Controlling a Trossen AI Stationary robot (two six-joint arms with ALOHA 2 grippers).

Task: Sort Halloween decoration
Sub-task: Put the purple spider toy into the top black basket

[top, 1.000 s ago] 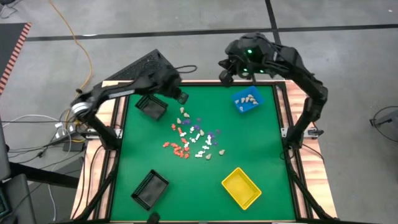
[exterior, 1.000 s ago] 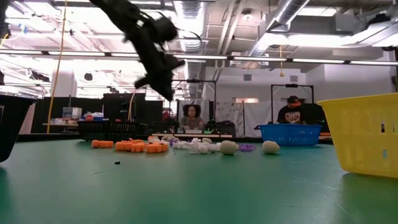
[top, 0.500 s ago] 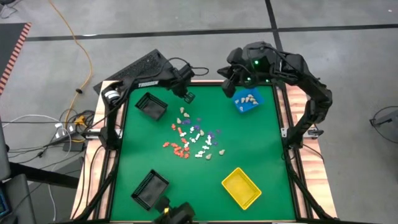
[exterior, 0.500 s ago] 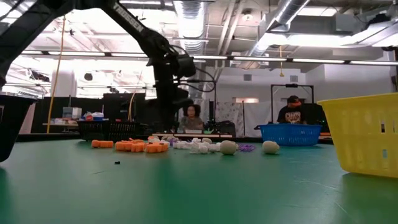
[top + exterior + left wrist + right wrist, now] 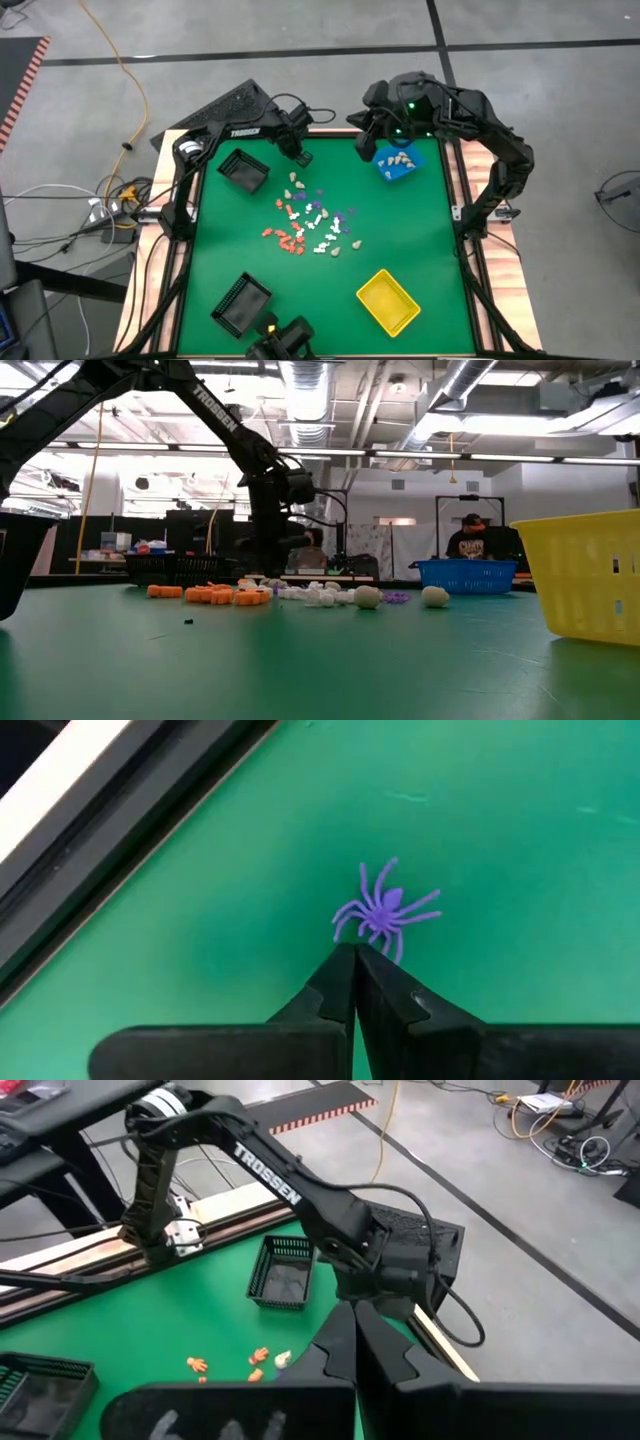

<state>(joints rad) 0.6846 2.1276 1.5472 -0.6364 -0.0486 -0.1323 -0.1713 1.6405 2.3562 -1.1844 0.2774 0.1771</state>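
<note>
Purple plastic, thin-legged and small, a spider [image 5: 385, 910] lies flat on the green mat right at the tips of the left pincer [image 5: 355, 952], which is clenched with nothing between its fingers; whether the tips touch the spider cannot be told. The rest of the Halloween decoration [image 5: 310, 222] is a loose scatter of tiny pieces toward the middle of the bench [image 5: 420, 250] from that pincer: orange ones [image 5: 283, 237] in a clump, white ones [image 5: 318, 218], a few purple, and beige lumps. In the low view they form a thin row, orange [image 5: 210, 594] at one end and beige [image 5: 434, 597] at the other.

Just beside the left pincer [image 5: 302, 157], toward the bench's side rail, sits a black bin [image 5: 243, 170]; the far rail of the bench runs close behind it. The right pincer [image 5: 367, 147] hangs clenched and empty above the far edge, next to a blue bin [image 5: 398, 163] holding beige pieces. A second black bin [image 5: 241, 301] and a yellow bin [image 5: 388, 300] sit well apart at the near edge. Bare green mat lies between the scatter and both near bins, and along the right side rail.
</note>
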